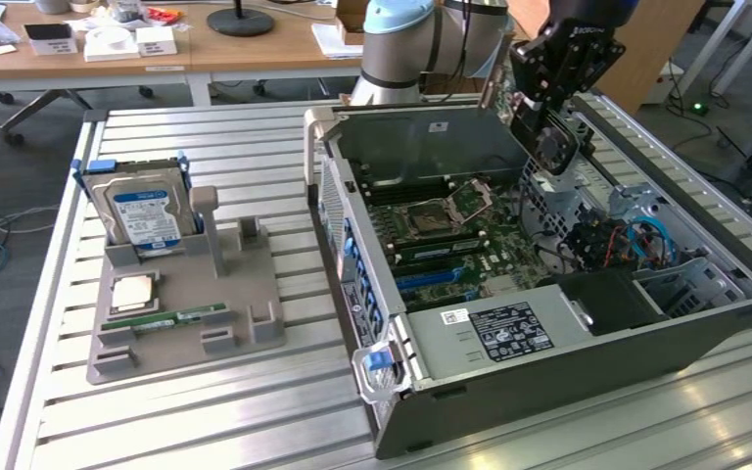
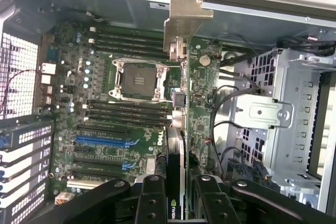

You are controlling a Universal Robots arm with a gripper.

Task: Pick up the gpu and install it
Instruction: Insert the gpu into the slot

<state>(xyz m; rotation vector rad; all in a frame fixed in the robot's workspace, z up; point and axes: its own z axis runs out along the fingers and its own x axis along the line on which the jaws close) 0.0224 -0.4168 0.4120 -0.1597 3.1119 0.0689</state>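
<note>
From the exterior view, my black claw (image 1: 540, 103) hangs over the open grey metal computer case (image 1: 586, 362), clamped on the thin dark gpu card (image 1: 556, 145). From the wrist view, the card stands edge-on over the green motherboard (image 2: 105, 129), its pale bracket farthest from me.

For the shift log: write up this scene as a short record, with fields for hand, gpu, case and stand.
hand: shut on the gpu, above the open case
gpu: held over the motherboard, metal bracket at its far end, not in a slot
case: on its side, panel off
stand: at the exterior view's left, hard drive upright in it
</note>
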